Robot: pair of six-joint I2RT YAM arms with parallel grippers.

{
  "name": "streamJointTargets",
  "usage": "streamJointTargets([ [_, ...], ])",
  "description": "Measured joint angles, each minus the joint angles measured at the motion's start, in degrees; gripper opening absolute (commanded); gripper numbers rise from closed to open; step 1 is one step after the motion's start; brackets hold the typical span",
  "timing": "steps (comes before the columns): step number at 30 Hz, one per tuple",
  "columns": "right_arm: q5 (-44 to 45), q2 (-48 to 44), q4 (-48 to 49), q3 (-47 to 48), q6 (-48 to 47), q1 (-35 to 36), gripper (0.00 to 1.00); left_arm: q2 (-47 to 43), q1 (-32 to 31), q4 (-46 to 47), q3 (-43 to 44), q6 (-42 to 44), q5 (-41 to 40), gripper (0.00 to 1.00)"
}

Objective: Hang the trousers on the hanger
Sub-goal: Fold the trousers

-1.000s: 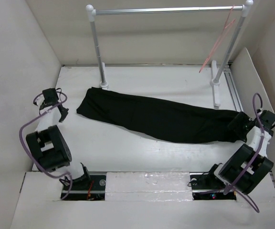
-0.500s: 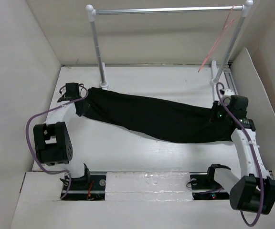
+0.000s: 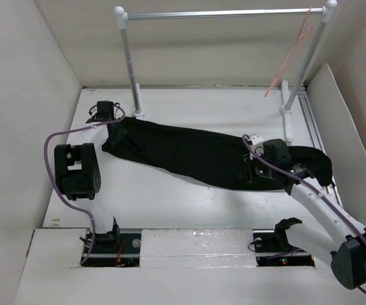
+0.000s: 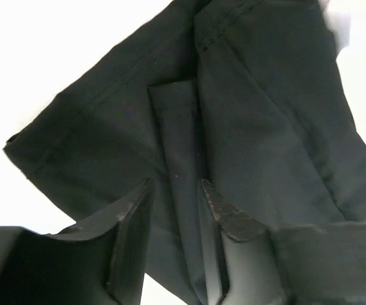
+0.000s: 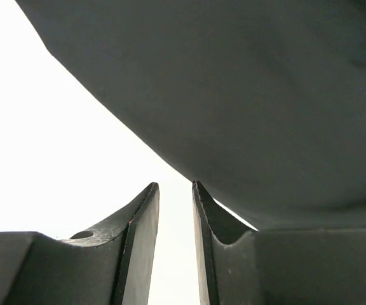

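The black trousers (image 3: 196,152) lie flat across the table, running from the far left to the near right. My left gripper (image 3: 116,135) is at their left end. In the left wrist view its jaws (image 4: 175,183) stand a little apart over a fold of the trousers (image 4: 265,127). My right gripper (image 3: 254,173) hovers at the near edge of the trousers' right part. It (image 5: 175,184) is narrowly open, with only white table showing in the gap and the trousers (image 5: 265,95) just beyond. The pinkish hanger (image 3: 290,57) hangs from the rail's right end.
The silver rail (image 3: 221,13) spans the back on two white posts, the left post (image 3: 132,76) just behind the trousers' left end and the right post (image 3: 300,82) at the far right. White walls close in both sides.
My left gripper moved in from the left onto the trousers' left end and opened slightly. My right arm swung from the trousers' right end leftward along their near edge.
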Motion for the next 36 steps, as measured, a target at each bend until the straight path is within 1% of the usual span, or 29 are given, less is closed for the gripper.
streamJointTargets([
  [3, 1.6, 1.0, 0.0, 0.5, 1.0, 3.1, 0.35, 2.2, -0.3, -0.5, 0.8, -0.1, -0.7, 0.23],
  [9, 4.4, 1.8, -0.2, 3.4, 1.9, 6.3, 0.35, 4.4, -0.3, -1.0, 2.2, -0.4, -2.0, 0.23],
  [13, 5.3, 2.0, -0.1, 4.3, 2.3, 7.9, 0.35, 5.6, -0.3, -1.2, 4.8, -0.5, -2.2, 0.23],
  [18, 6.1, 2.9, -0.4, 4.9, 2.8, 8.9, 0.36, 7.2, -0.3, -1.5, 6.6, -0.7, -2.4, 0.22],
  [23, 6.8, 2.9, -0.9, 7.5, 2.8, 9.1, 0.36, 8.8, -0.3, -2.1, 7.1, -1.0, -2.8, 0.22],
  [25, 7.0, 2.9, -0.8, 8.3, 2.8, 9.1, 0.36, 9.1, -0.3, -2.3, 7.1, -1.1, -3.0, 0.15],
  [26, 7.0, 2.9, -0.7, 8.6, 2.8, 9.1, 0.37, 9.2, -0.3, -2.5, 7.1, -1.1, -3.1, 0.11],
  [27, 7.1, 2.9, -0.7, 8.8, 2.8, 9.1, 0.36, 9.2, -0.3, -2.6, 7.2, -1.2, -3.2, 0.03],
  [28, 7.2, 2.9, -0.8, 8.8, 2.8, 9.1, 0.37, 9.2, -0.3, -2.7, 7.2, -1.3, -3.4, 0.00],
  [36, 7.7, 2.9, -1.2, 8.8, 2.8, 9.1, 0.37, 8.2, -0.3, -3.6, 7.3, -1.6, -5.3, 0.00],
])
